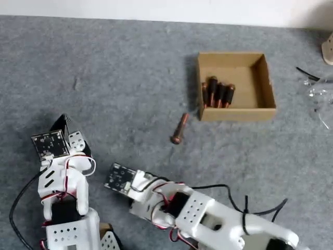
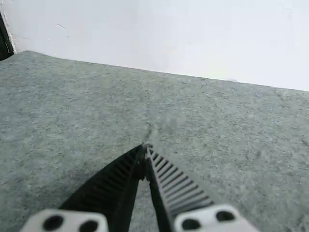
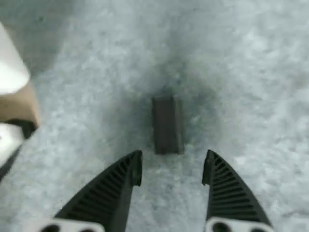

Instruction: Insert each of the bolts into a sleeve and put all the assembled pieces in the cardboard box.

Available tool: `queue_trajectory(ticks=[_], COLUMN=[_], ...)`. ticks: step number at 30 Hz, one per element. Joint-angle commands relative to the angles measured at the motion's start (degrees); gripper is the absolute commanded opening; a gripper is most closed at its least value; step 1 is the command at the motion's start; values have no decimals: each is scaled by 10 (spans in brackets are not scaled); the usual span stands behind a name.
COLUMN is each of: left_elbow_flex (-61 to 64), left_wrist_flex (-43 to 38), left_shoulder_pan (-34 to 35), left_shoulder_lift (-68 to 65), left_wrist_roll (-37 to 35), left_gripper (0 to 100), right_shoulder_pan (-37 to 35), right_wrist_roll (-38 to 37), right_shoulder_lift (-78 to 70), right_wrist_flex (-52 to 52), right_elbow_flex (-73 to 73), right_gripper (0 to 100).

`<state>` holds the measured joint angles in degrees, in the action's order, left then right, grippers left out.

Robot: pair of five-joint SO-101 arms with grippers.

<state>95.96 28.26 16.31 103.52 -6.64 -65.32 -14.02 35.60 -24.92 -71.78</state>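
Observation:
A copper-coloured bolt point(image 1: 179, 129) lies on the grey carpet, just left of the cardboard box's point(image 1: 266, 78) near corner. Several assembled pieces point(image 1: 217, 94) lie side by side inside the box, against its left wall. In the right wrist view a dark sleeve point(image 3: 167, 124) lies flat just beyond my right gripper point(image 3: 171, 162), which is open with nothing between its fingers. My left gripper point(image 2: 145, 150) is shut on nothing above bare carpet; from above it sits at the lower left point(image 1: 65, 125). The right arm point(image 1: 197, 208) lies across the bottom centre, pointing left.
Clear plastic bits and black wires point(image 1: 315, 86) lie at the right edge of the table. A white and tan part of the other arm point(image 3: 14, 96) stands close beside the sleeve. Open carpet spreads across the left and middle.

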Motion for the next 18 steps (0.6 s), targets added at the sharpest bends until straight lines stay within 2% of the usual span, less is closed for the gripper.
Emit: queue_trajectory(ticks=[1,7,18], left_elbow_flex=[-9,-9,-9], left_wrist_flex=[-13,-13,-13], left_shoulder_pan=[15,25,26], left_shoulder_lift=[10,10,10], left_wrist_roll=[-4,-5,-6], left_gripper=[14,14,14], right_shoulder_pan=[-17,-15,-13], right_wrist_roll=[-6,-50,-53], right_shoulder_lift=[-34,-116,-265], right_wrist_flex=[18,21,18], right_elbow_flex=[51,95,173], right_gripper=[184,184,184])
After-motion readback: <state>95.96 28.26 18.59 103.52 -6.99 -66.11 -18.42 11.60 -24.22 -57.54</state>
